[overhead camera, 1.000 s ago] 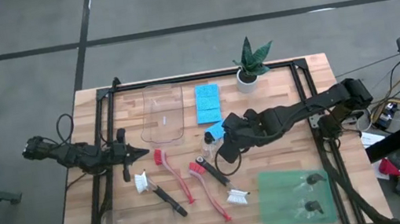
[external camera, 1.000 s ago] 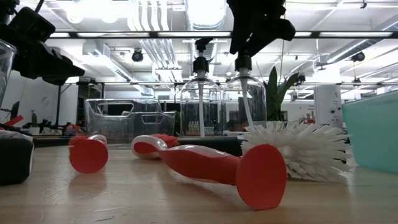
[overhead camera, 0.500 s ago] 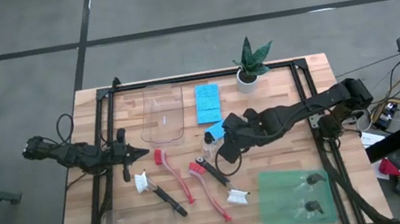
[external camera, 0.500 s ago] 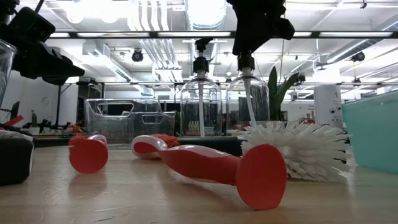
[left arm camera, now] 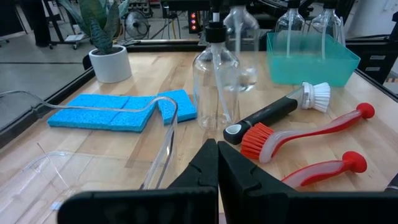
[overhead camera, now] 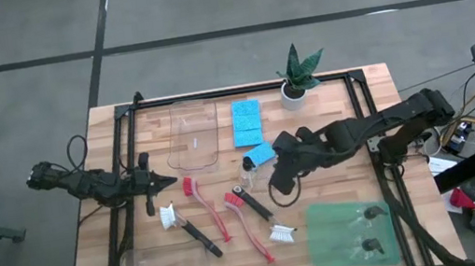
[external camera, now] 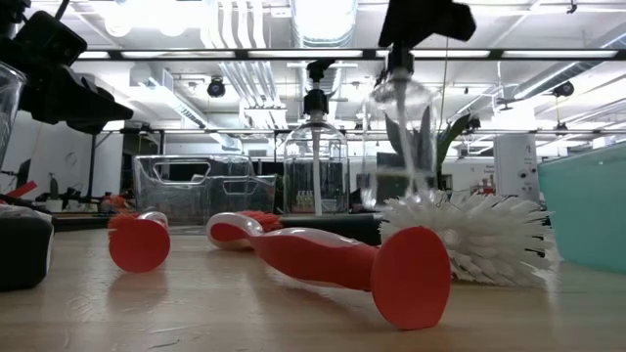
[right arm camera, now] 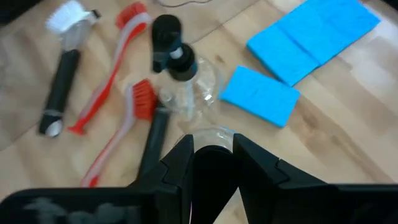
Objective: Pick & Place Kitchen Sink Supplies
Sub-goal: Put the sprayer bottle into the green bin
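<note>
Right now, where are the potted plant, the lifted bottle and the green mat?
Potted plant [overhead camera: 294, 92], high view, white pot.
Lifted bottle [external camera: 398, 108], low view, clear body.
Green mat [overhead camera: 328, 233], high view, bare left part.

The right gripper [overhead camera: 280, 186], clamped on a clear pump bottle [external camera: 401, 117], rose a little beside the blue sponges [overhead camera: 246, 122], lifting that bottle clear of the table beside the second pump bottle [external camera: 315, 152].

Both arms are matte black and jointed, with dark tapered fingers [left arm camera: 211, 168] and trailing black cables.
</note>
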You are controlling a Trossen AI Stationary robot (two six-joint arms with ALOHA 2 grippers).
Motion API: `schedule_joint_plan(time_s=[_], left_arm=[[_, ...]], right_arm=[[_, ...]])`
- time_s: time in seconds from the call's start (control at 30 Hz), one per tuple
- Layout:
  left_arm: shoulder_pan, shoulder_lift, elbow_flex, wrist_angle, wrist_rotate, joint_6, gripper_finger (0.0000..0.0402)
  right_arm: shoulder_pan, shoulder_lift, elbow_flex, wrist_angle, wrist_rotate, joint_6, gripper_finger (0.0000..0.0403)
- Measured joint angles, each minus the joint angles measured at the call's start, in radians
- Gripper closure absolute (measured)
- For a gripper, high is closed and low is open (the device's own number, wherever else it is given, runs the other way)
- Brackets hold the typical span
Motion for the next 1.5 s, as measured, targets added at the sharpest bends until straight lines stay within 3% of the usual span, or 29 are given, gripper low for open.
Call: schedule_joint_plan(time_s=[0.37,0.7,1.0,1.5], left_arm=[[0.000,0.000,0.000,0.000,0.000,0.000,0.0401],[0.000,0.000,0.000,0.000,0.000,0.000,0.0401],[0.000,0.000,0.000,0.000,0.000,0.000,0.0401],[0.000,0.000,0.000,0.000,0.000,0.000,0.0401]], right_arm=[[0.035,-0.180,0.000,-0.098,-0.125,-0.039,0.0313],[0.181,-0.305,0.001,-0.135,-0.174,-0.053,0.0312],[0.373,-0.248,0.001,-0.134,-0.079,-0.036,0.0312],[0.512,-0.116,0.001,-0.107,-0.044,0.060,0.0312]])
